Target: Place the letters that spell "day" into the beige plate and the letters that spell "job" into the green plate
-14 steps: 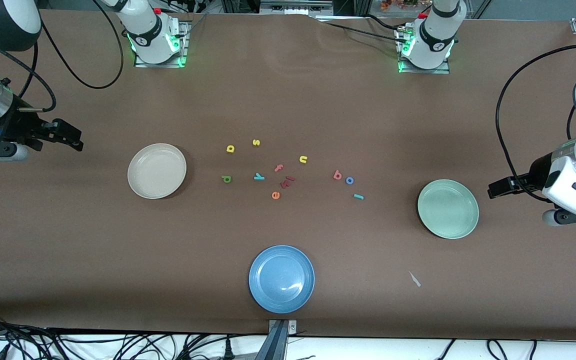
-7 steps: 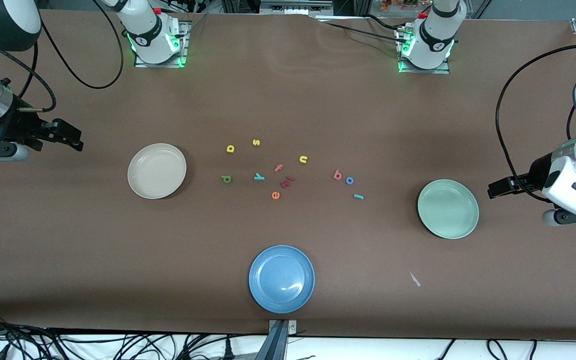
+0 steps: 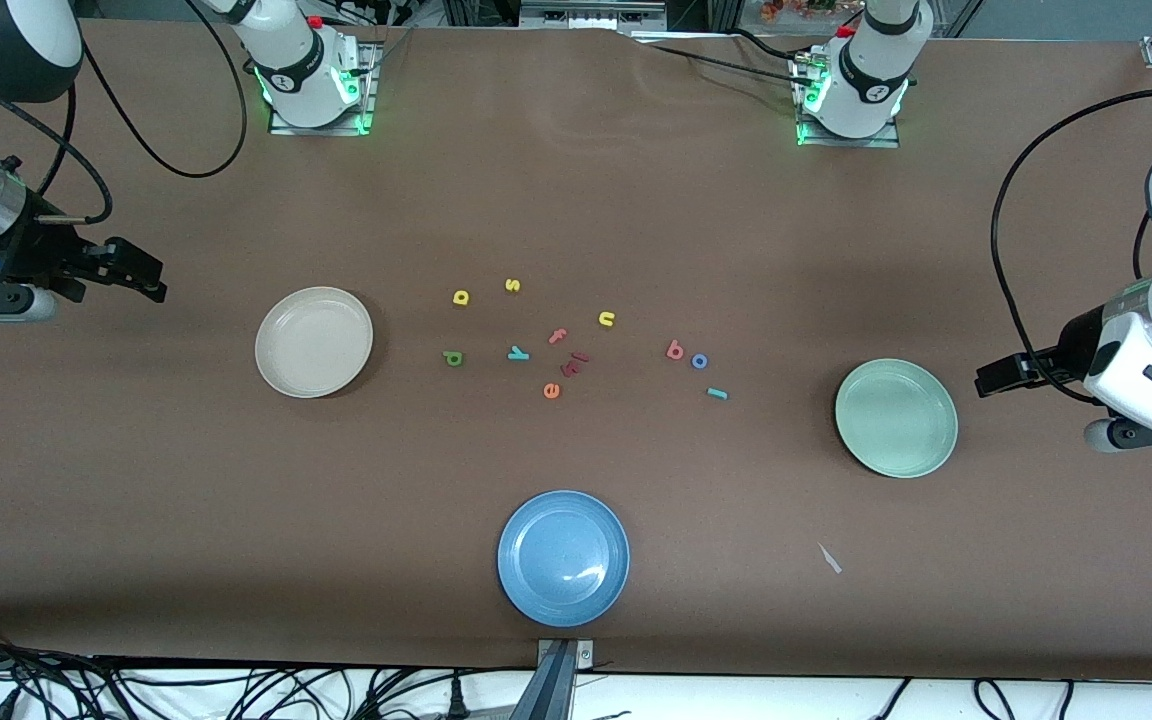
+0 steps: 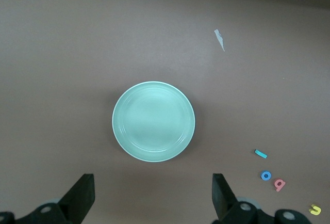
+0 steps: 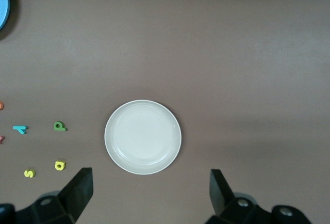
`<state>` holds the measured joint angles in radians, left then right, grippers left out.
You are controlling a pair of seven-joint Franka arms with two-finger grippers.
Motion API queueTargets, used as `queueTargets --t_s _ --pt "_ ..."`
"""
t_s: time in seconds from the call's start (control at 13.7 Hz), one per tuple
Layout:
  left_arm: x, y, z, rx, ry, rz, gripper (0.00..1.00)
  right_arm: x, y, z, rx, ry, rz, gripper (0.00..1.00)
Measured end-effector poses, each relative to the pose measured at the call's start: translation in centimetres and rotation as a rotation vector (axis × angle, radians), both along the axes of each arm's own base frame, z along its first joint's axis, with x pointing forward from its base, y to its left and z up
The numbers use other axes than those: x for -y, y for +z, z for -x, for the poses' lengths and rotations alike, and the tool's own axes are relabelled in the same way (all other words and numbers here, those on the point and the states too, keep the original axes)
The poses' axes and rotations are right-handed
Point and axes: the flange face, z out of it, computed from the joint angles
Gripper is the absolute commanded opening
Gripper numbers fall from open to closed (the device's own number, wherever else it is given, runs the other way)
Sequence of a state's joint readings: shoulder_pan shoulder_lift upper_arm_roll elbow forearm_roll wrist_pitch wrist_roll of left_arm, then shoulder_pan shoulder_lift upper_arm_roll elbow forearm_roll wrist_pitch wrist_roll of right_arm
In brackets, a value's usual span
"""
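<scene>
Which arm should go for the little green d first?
Likely the right. The d lies beside the beige plate, at the right arm's end, where the open right gripper hangs. The left gripper, also open, waits past the green plate.

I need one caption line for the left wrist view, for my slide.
Open left hand above the empty green plate; teal j, blue o, red-pink b lie nearby.

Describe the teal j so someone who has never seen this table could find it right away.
Start at the green plate, toward the left arm's end of the table. The three letters closest to it form a short slanting row: red-pink b, blue o, then the teal j. The j is closest to the plate and front camera, and the only plain thin bar; the teal y is forked.
</scene>
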<state>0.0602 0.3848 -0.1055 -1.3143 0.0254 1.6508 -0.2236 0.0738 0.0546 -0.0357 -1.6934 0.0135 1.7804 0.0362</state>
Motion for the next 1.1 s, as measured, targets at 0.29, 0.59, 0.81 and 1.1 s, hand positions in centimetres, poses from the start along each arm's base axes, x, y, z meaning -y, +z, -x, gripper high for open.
queueTargets --t_s 0.29,0.59,0.81,1.1 --pt "0.03 0.0 0.0 0.0 0.0 0.0 1.0 0.0 0.0 0.0 0.0 0.0 0.0 1.0" --pt "0.32 0.17 -0.21 0.02 -0.005 0.001 1.0 0.0 0.0 0.0 0.0 0.0 0.0 1.0" --pt "0.16 0.18 -0.23 0.022 -0.002 0.001 1.0 0.0 0.0 0.0 0.0 0.0 0.0 1.0" --pt "-0.11 0.26 -0.28 0.025 0.002 0.001 1.0 0.0 0.0 0.0 0.0 0.0 0.0 1.0"
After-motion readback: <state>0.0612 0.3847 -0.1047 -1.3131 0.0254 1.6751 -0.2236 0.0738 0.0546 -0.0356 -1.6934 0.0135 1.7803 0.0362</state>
